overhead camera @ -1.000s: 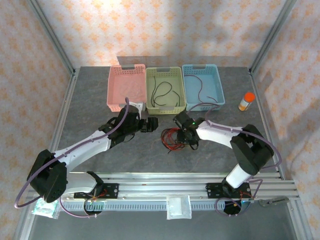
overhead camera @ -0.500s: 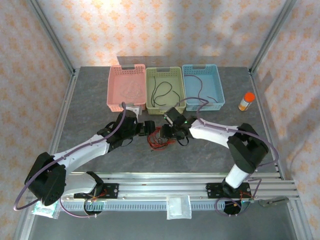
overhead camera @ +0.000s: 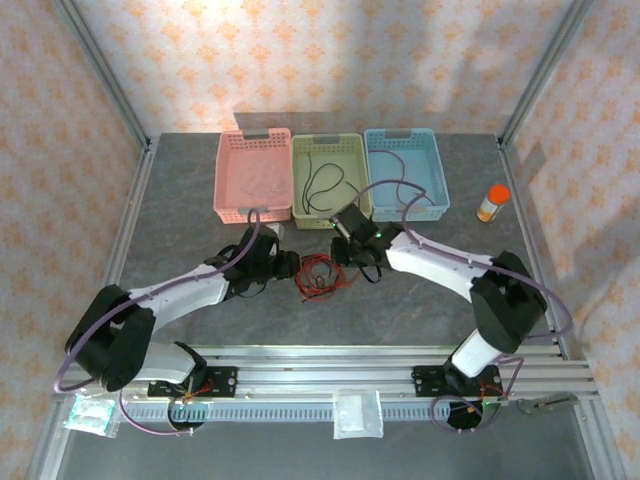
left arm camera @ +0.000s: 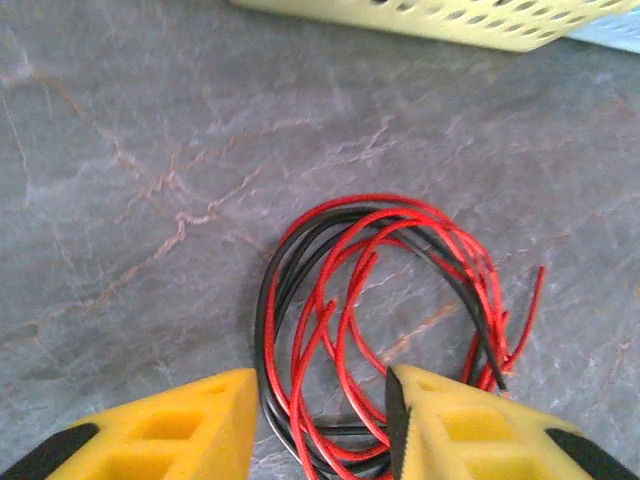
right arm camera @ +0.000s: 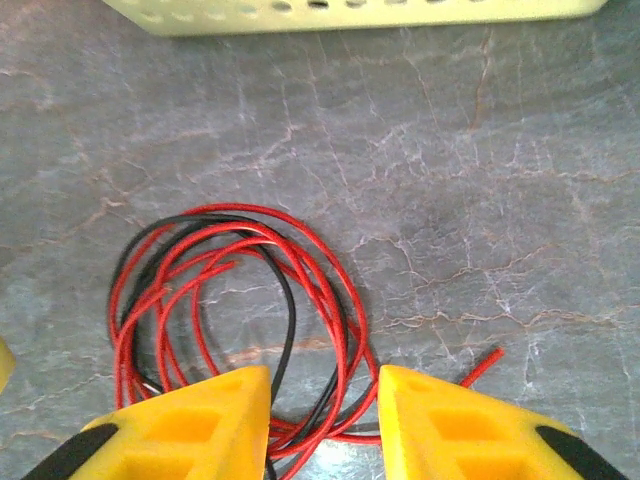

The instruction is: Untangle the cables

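From the left wrist, the cables (left arm camera: 290, 330) run off the bottom edge in the gap of the left hand (left arm camera: 322, 400), so their lowest loops are cut from sight. At the right hand (right arm camera: 325, 400) the red and black strands likewise slip past the lower edge. The green basket (left arm camera: 420, 20) is cut to a strip of rim by the top edge. From above, the tangle is too small to count strands, and the label on the orange-capped bottle (overhead camera: 491, 203) can't be read.

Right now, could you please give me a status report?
Left gripper and right gripper open, astride the cables. Cables tangled on table. Green basket just beyond.
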Tool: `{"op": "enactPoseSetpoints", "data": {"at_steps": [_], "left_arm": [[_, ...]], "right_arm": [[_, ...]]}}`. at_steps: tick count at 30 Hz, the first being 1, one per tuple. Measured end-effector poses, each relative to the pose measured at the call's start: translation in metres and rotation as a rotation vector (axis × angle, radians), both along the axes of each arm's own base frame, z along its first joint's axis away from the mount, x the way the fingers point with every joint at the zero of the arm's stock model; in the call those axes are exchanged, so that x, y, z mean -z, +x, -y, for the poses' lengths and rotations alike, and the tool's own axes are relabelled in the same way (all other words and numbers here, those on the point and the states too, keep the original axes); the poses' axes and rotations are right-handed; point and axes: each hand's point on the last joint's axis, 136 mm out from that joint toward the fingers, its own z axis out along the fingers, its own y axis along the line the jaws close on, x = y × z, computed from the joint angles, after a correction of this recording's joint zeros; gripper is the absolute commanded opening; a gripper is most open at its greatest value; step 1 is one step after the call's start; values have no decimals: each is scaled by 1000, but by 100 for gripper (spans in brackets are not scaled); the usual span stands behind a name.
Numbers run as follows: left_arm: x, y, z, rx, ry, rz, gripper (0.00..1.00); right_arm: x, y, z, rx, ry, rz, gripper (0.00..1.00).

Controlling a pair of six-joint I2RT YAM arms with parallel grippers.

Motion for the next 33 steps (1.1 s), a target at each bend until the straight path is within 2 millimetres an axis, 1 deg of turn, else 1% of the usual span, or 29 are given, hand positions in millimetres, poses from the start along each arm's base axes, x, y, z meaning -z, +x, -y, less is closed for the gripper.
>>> {"op": "enactPoseSetpoints", "data": {"at_steps": [2, 4, 10, 15, 22, 27, 33], "left_arm": [[10, -4, 1, 9, 15, -32, 38], [15, -9, 2, 17, 25, -53, 37], [28, -19, 7, 27, 36, -108, 33], [32, -26, 14, 38, 17, -143, 32], [33, -30, 18, 41, -8, -167, 30], [40, -32, 20, 43, -11, -193, 24], [40, -32, 20, 37, -12, -196, 15]], "right_arm": [[9, 0, 0, -5, -11, -31, 32], [15, 0, -3, -10, -13, -56, 32], [30, -5, -10, -30, -9, -114, 32], [43, -8, -10, -34, -23, -149, 30], [46, -10, -12, -42, -16, -166, 29], [47, -12, -14, -46, -10, -175, 27], [47, -12, -14, -48, -8, -178, 27]]}}
